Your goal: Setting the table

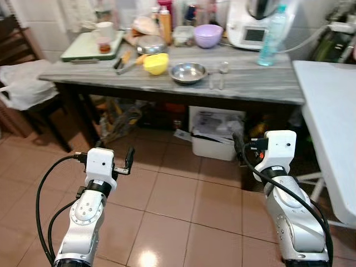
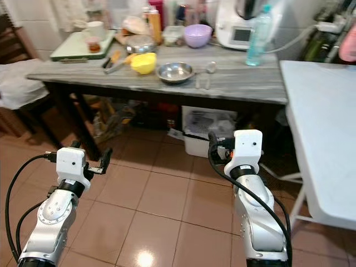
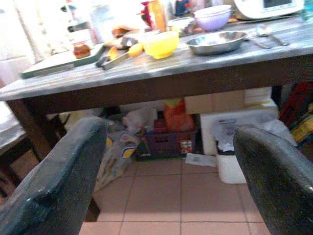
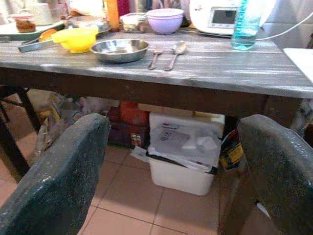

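Terracotta floor tiles [image 1: 178, 200] run under a grey-streaked counter [image 1: 250, 78] carrying a steel bowl [image 1: 188, 72], yellow bowl [image 1: 156, 63] and spoon [image 4: 177, 49]. White bin [image 1: 214, 133] below. Left tool [image 1: 129, 161] and right tool [image 1: 239, 146] hover low, fingers apart, empty.

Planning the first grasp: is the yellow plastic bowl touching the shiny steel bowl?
Apart. The left wrist view shows a strip of grey tabletop between the yellow plastic bowl and the shiny steel bowl.

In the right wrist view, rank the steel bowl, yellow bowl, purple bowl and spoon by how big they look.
1. Steel bowl, widest.
2. Yellow bowl.
3. Purple bowl; close to the yellow one, and it sits farther back, so the order of these two is unsure.
4. Spoon, clearly smallest.
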Controlling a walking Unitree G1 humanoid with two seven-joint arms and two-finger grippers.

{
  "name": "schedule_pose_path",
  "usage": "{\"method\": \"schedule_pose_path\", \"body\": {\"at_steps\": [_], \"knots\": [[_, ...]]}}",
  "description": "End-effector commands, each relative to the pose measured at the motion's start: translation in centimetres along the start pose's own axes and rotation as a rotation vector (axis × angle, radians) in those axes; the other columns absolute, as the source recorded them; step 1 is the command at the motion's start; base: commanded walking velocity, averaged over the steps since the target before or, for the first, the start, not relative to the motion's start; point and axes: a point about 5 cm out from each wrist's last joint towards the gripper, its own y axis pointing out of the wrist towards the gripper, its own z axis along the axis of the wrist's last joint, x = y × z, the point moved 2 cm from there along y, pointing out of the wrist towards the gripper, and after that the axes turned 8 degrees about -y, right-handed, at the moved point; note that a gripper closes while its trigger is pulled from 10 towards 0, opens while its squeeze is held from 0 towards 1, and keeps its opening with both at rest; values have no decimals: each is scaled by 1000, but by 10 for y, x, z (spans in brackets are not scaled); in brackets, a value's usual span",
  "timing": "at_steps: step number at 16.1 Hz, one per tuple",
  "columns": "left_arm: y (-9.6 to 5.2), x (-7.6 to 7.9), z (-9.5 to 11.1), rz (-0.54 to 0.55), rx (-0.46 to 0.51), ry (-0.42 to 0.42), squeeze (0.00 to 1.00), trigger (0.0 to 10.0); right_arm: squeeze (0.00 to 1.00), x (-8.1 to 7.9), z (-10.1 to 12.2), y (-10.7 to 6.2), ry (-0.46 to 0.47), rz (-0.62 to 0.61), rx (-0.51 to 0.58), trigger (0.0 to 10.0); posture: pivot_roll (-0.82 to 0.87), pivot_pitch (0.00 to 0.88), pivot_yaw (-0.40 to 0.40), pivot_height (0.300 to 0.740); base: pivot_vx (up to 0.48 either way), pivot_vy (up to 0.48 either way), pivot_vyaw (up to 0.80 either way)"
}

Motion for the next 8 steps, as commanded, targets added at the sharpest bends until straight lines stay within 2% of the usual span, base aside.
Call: {"method": "schedule_pose_path", "body": {"at_steps": [1,8], "knots": [[3,-3,5,-4,8,3,0,10000,0,-3,-1,1,3,9,-3,10000,-73,0,49,740,0,-300,0],[6,-3,5,-13,-2,-5,0,10000,0,-4,3,4,4,4,2,10000,-76,0,53,740,0,-388,0]]}}
